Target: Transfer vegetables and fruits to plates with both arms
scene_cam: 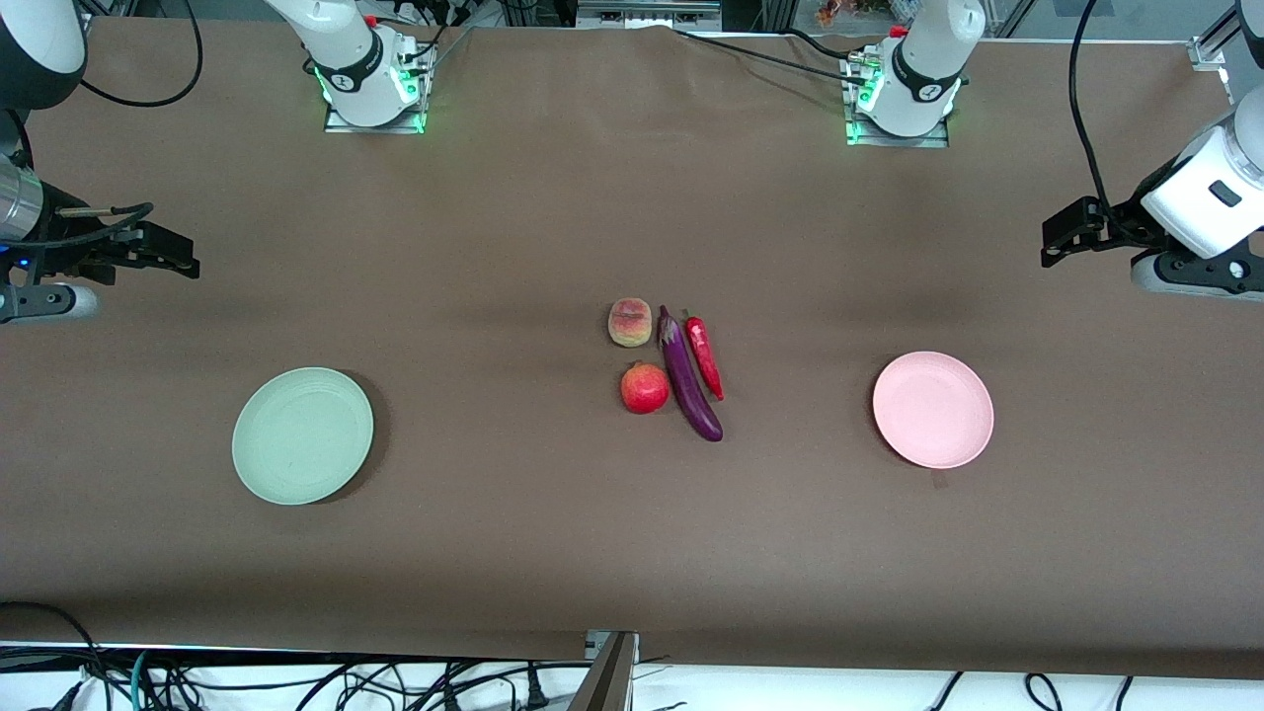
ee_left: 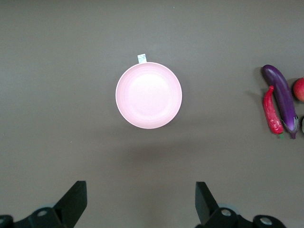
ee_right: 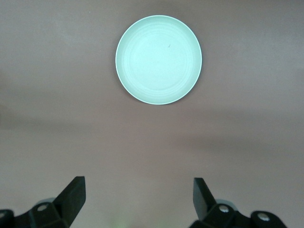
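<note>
A peach [scene_cam: 630,323], a red pomegranate [scene_cam: 644,387], a long purple eggplant [scene_cam: 688,388] and a red chili [scene_cam: 705,357] lie close together mid-table. The pink plate [scene_cam: 932,409] lies bare toward the left arm's end, the mint green plate [scene_cam: 302,434] bare toward the right arm's end. My left gripper [scene_cam: 1053,240] hangs open and empty over the table's left-arm end. Its wrist view shows the gripper [ee_left: 141,199], pink plate [ee_left: 148,95], eggplant [ee_left: 283,97], chili [ee_left: 271,110] and pomegranate's edge [ee_left: 299,89]. My right gripper [scene_cam: 186,259] hangs open and empty over the right-arm end. Its wrist view shows the gripper [ee_right: 140,197] and green plate [ee_right: 158,59].
The brown table cover [scene_cam: 513,227] spreads wide around the plates and the produce. The arm bases [scene_cam: 370,79] [scene_cam: 904,94] stand along the edge farthest from the front camera. Cables [scene_cam: 296,681] hang below the nearest edge.
</note>
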